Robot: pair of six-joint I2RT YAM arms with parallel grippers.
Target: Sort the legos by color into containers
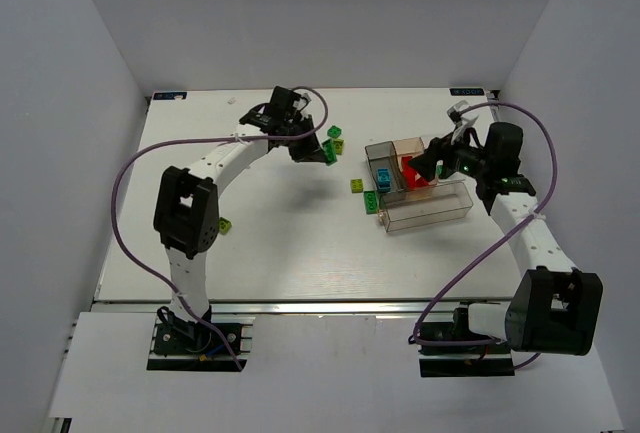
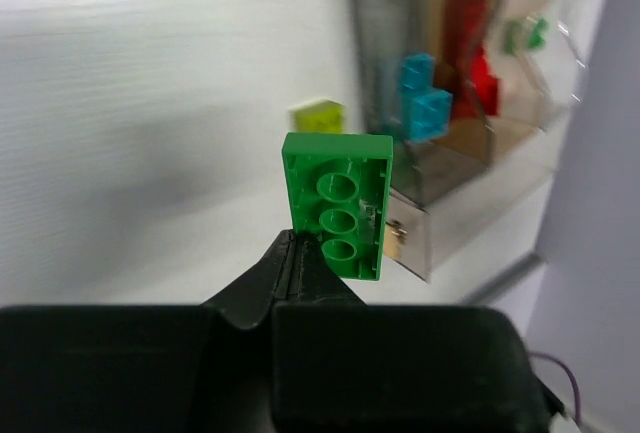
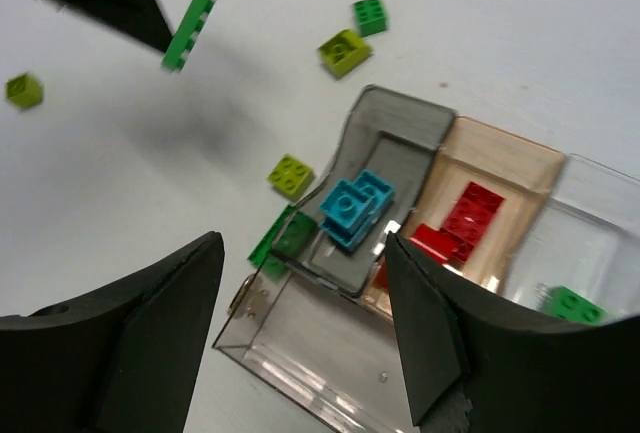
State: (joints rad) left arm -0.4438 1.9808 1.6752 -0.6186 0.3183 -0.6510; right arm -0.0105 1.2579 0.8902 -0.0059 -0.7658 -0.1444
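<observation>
Green plate [image 2: 337, 203] pinched by its lower end in the left tool [image 2: 305, 265], jaws closed tight on it, studs hidden and hollow underside facing the wrist camera; the plate hangs clear above the bench [image 1: 280, 243], to the left of the divided box [image 1: 440, 215]; right tool [image 3: 300, 343] hovers over the box, fingers spread wide with nothing between them; in the box, light blue bricks [image 3: 355, 208] lie stacked in the smoky-grey compartment, red bricks [image 3: 462, 221] in the tan one beside it, one green brick [image 3: 572, 305] in the clear end compartment; loose on the bench, a yellow-green brick [image 3: 291, 175] near the grey wall; a dark green brick [image 3: 268, 245] against that wall; a small green block [image 3: 371, 15] and a lime block [image 3: 344, 51] close together farther off; a lone lime brick [image 1: 226, 224] well apart, by the left arm.
</observation>
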